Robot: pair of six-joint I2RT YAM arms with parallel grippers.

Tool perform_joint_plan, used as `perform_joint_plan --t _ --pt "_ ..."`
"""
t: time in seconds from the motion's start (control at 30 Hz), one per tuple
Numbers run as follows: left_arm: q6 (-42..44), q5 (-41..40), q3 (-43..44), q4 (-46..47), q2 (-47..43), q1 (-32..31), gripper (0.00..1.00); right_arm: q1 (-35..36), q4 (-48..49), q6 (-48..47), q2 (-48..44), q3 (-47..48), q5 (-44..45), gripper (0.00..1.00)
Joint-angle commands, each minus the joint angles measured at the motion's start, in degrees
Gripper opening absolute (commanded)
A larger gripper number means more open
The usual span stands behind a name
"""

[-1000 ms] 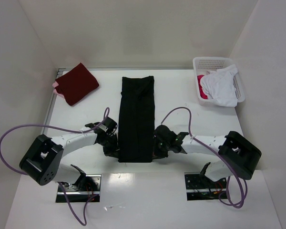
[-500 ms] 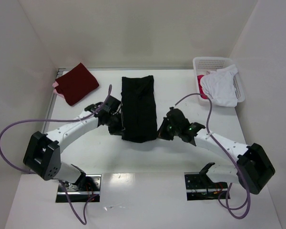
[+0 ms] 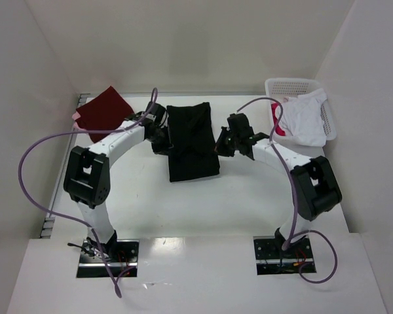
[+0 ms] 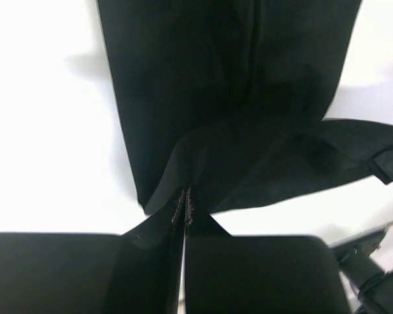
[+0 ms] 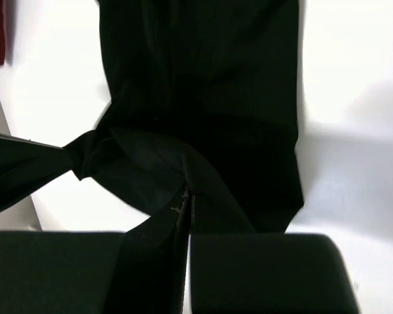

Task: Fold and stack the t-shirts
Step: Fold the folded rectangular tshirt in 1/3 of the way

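Top view: I see the black shirt (image 3: pixel 192 140) mid-table, doubled over itself, with left gripper (image 3: pixel 162 142) and right gripper (image 3: pixel 221 144) at its side edges; red shirt (image 3: pixel 105 112) lies folded far left on pink cloth (image 3: pixel 76 116), and the basket (image 3: pixel 289 83) far right holds a white shirt (image 3: pixel 306 118) spilling over its rim plus pink-red cloth (image 3: pixel 276 110). Left wrist: fingers (image 4: pixel 85 275) pressed together, pinching a black fold. Right wrist: fingers (image 5: pixel 262 275) likewise clamped on black cloth.
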Motion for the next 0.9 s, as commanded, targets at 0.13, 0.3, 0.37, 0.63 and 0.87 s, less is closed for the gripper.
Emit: perform_joint_plan --t 0.13,0.3,0.37,0.63,0.87 --pt "4.02 2.53 11.31 0.4 8.71 3.13 0.0 -2.34 3.88 -3.71 10.54 10.91 -2.53 0.0" --pt "5.34 3.94 15.46 0.4 14.55 5.06 0.0 -2.86 4.41 -5.0 16.15 16.44 -3.06 0.05" --pt "5.34 3.94 16.5 0.4 16.36 5.59 0.05 -2.86 4.41 -5.52 18.58 18.13 -3.76 0.15" --pt "4.29 2.71 17.11 5.4 15.53 7.96 0.39 -5.18 5.64 -7.26 20.42 23.12 -1.74 0.44" --pt "4.81 2.71 16.53 7.17 10.46 9.81 0.92 -8.09 7.43 -8.28 13.02 20.03 0.69 0.7"
